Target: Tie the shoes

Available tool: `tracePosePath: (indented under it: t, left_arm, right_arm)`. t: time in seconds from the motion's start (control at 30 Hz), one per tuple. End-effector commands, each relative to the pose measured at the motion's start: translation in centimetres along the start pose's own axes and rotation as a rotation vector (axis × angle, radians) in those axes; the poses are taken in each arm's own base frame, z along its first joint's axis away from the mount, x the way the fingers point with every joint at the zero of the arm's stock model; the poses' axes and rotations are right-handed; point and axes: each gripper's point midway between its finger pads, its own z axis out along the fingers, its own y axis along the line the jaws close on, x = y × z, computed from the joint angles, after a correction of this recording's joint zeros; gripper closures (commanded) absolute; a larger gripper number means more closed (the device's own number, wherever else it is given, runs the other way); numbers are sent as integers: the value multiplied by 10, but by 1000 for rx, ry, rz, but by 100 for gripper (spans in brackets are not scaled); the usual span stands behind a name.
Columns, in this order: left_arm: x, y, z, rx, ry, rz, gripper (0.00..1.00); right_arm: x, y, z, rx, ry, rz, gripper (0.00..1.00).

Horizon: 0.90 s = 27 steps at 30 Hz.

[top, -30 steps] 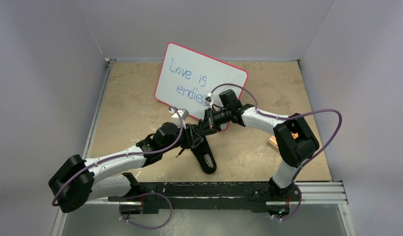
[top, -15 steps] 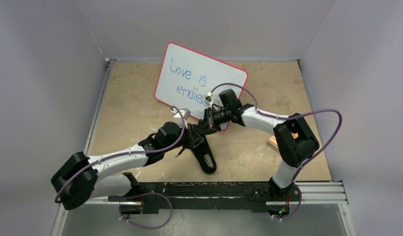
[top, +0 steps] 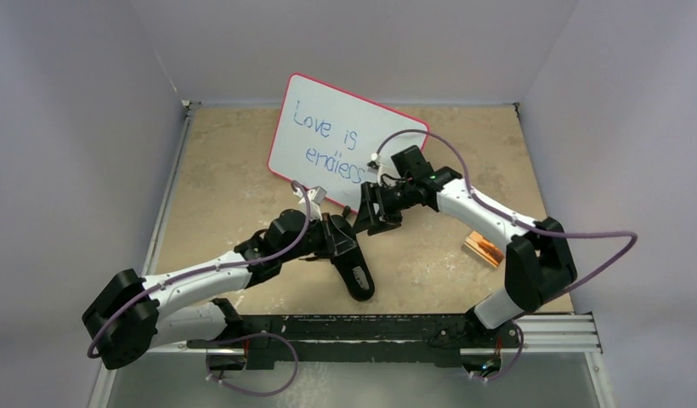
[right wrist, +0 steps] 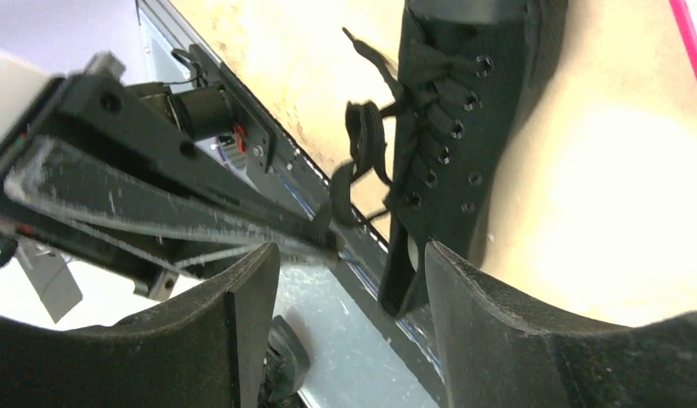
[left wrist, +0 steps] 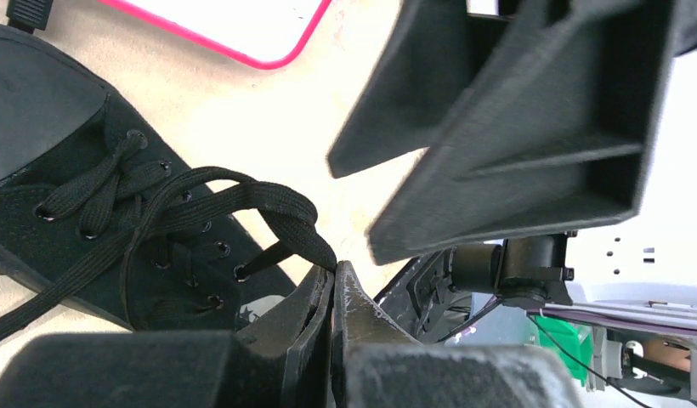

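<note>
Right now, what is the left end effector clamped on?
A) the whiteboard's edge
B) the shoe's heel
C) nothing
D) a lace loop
D: in the left wrist view the left end effector is shut, with a loop of the lace pinched at its tips, just off the side of the shoe.

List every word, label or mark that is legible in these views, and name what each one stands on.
"Love is": handwritten in blue marker, upper line on the pink-edged whiteboard.
"endless": handwritten in blue, lower line on the same board.
Pale mark inside the black sneaker: too small to read.
The wrist views show no legible text on the sneaker, its laces or the arms.
</note>
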Motion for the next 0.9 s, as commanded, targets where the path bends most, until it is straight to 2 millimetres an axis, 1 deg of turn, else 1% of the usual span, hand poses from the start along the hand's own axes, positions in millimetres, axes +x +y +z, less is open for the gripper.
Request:
tracePosePath:
  t: [0.0,0.07,0.1,0.13,0.2,0.3,0.37,0.5,0.6,0.63,0.73,0.87]
  left_arm:
    - [-15,-29,1,56,-3,10,100]
    - [-16,-32,2,60,3,18,100]
    - [-16,-32,2,61,3,22,100]
    - [-17,-32,1,60,3,24,100]
    - [-18,-32,-1,62,-4,26,100]
    - [-19,-34,-4,79,-7,33,100]
    - [-18,-33,-5,80,0,32,100]
    - [-14,-33,-2,84,23,29,100]
    - [-14,-33,-2,84,26,27,100]
    - [-14,-33,-2,86,24,25,100]
    - [-15,-33,-3,86,20,23,100]
    - [-15,-34,-1,90,22,16,100]
  right_arm:
    - [22,0,-30,48,-9,-104,34]
    - [25,-1,-37,49,-33,-196,35]
    - [24,-4,-38,58,-56,-250,36]
    - [27,-3,-37,46,-61,-297,37]
    - [36,4,-31,-13,-66,-383,37]
    - [48,21,-16,-89,-105,-481,35]
    - [49,27,-4,-87,-149,-524,34]
    - [42,25,7,-77,-212,-477,37]
    - [37,20,10,-57,-241,-456,40]
    - [34,23,11,-68,-252,-463,41]
    - [35,23,15,-84,-235,-462,47]
    - [35,27,16,-107,-240,-457,51]
